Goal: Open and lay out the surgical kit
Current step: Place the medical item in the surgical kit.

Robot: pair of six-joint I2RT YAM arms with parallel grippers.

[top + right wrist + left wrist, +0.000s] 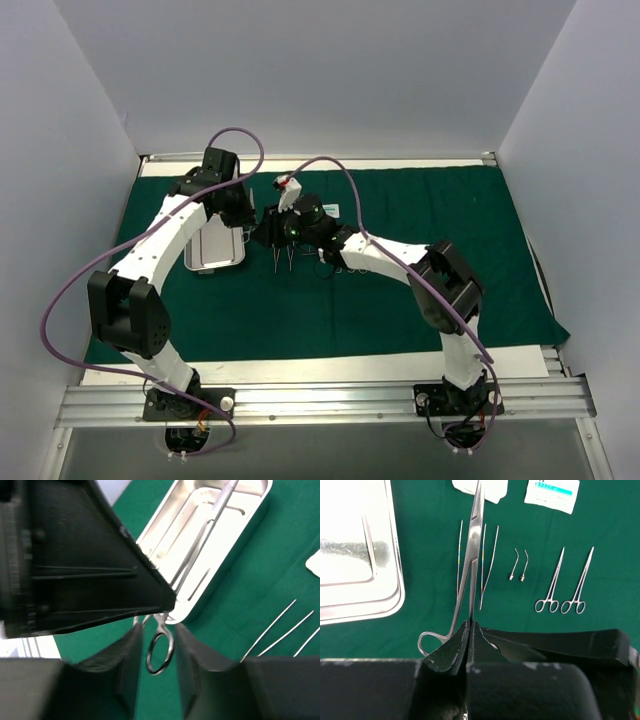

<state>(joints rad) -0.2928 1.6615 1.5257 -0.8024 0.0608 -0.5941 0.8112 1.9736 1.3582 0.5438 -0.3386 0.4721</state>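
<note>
We see matte dark green cloth covering the table between plain white walls. At its 10 o'clock lies a shiny rectangular steel tray. At the tray's 3 o'clock, the left gripper pinches long slender silver forceps; the right gripper's jaws stand apart astride one ring handle.

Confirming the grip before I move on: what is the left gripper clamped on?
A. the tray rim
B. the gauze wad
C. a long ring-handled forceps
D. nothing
C: in the left wrist view, the left gripper is shut on the long forceps near its handle end.
</note>
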